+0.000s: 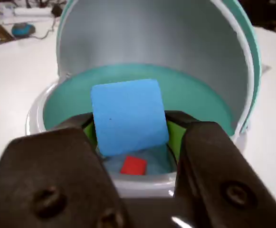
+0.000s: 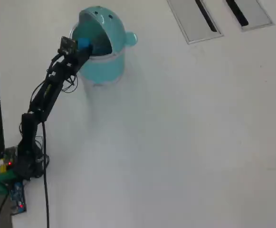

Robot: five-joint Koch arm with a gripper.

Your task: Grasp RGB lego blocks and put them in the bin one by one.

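In the wrist view my gripper is shut on the light blue block, which sits tilted between green-lined dark jaws just above the bin's opening. The round teal bin has its domed lid flipped up behind. The red block lies on the bin's floor, below the blue one. In the overhead view the gripper reaches over the near rim of the bin with the blue block at its tip. No yellow-green block shows.
Two flat grey slotted panels lie at the table's top right in the overhead view. The arm's base stands at the lower left edge. A blue rounded object and clutter sit far back left in the wrist view.
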